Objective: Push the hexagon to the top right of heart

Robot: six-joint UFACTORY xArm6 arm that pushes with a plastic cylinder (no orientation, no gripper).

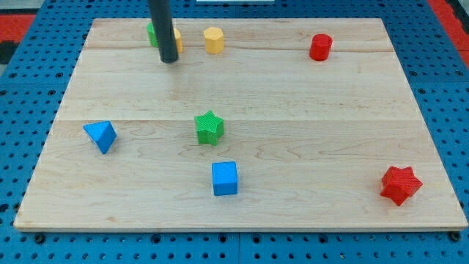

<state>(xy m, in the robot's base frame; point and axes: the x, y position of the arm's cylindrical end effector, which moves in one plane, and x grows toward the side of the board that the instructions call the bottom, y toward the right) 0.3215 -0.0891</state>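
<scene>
A yellow hexagon (pixel 213 39) lies near the view's top, left of centre. Just to its left a second yellow block (pixel 178 39) and a green block (pixel 151 33) are partly hidden behind my dark rod, and I cannot make out their shapes. My tip (pixel 169 61) rests on the board just below these two blocks, to the lower left of the hexagon and apart from it. Whether the tip touches the hidden blocks cannot be told.
A red cylinder (pixel 320 47) stands at the top right. A green star (pixel 209 127) lies mid-board, a blue triangle (pixel 100 136) at the left, a blue cube (pixel 225 178) near the bottom, and a red star (pixel 400 184) at the bottom right. The wooden board (pixel 308 110) lies on a blue pegboard.
</scene>
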